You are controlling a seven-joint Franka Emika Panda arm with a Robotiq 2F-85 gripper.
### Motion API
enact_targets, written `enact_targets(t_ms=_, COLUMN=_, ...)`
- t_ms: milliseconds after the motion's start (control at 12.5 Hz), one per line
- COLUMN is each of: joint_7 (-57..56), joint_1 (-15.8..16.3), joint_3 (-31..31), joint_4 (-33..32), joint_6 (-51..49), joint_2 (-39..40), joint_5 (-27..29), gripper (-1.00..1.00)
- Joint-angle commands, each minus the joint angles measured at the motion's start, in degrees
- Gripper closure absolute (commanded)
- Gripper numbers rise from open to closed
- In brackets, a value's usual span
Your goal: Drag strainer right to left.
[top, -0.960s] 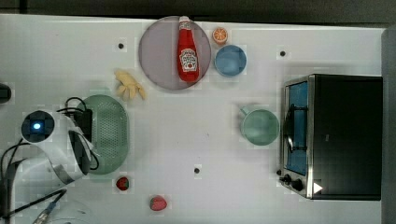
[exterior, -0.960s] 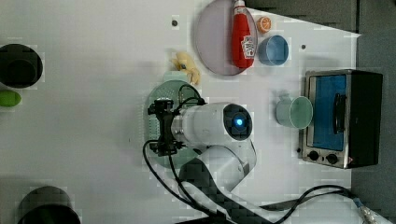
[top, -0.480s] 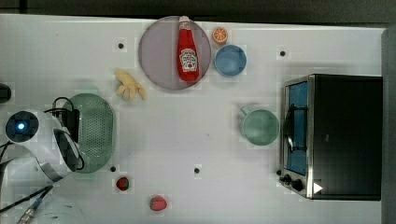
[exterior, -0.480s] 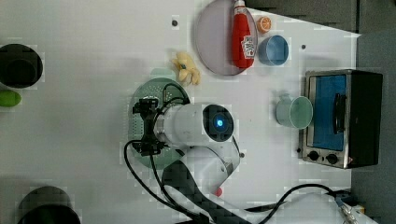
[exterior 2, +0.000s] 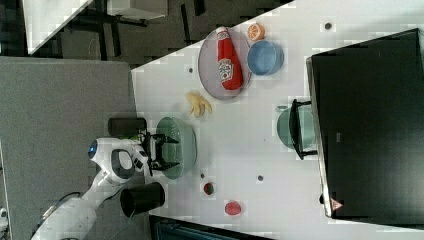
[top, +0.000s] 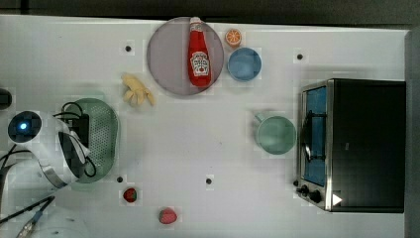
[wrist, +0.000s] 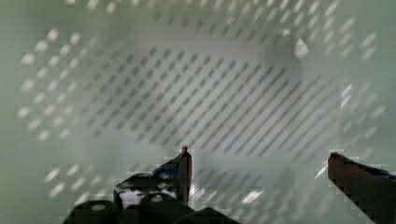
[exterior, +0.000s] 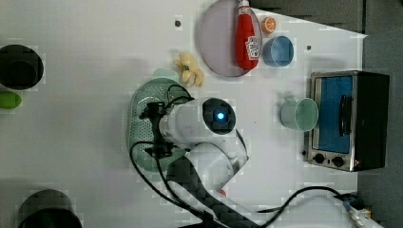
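Strainer [top: 101,134] holds only the spread-apart fingers [wrist: 184,163]; ketchup bottle [top: 199,54] lies on plate [top: 166,49].

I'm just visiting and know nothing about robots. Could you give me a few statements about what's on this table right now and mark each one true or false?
1. The ketchup bottle lies on the grey plate. True.
2. The robot's hand is clamped shut. False: its fingers are spread open inside the strainer.
3. The green mug stands next to the toaster oven. True.
4. The blue bowl holds the strawberry. False: the strawberry sits on the table near the strainer.
5. The bananas are inside the strainer. False: they lie on the table beside it.
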Motion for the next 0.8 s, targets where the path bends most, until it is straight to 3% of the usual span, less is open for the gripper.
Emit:
enact_targets(t_ms=80, joint_7=-17.3, joint_1=-1.2, joint_3=-5.6, joint_4=1.9, joint_6=-11.4, joint_2=-13.2, joint_5=-3.4, gripper=-1.00)
enact_targets(t_ms=320, joint_7=-29.8, joint_1=-1.9, joint_3=-15.3, joint_4=2.0, joint_6=-22.4, joint_2=-24.5, joint_5=-5.9, gripper=-1.00)
enact_targets(t_ms=640, joint_7=-49.3, joint_1=-2.5, joint_3=-27.2, joint_4=2.0, joint_6=-37.2, joint_2=-38.1, joint_5=-17.6, gripper=-1.00)
enact_targets(t_ms=800, joint_7=-59.7, joint_1=-2.9, joint_3=-32.0, joint_4=1.7, joint_6=-40.5, joint_2=-43.1, joint_5=-20.5, gripper=-1.00)
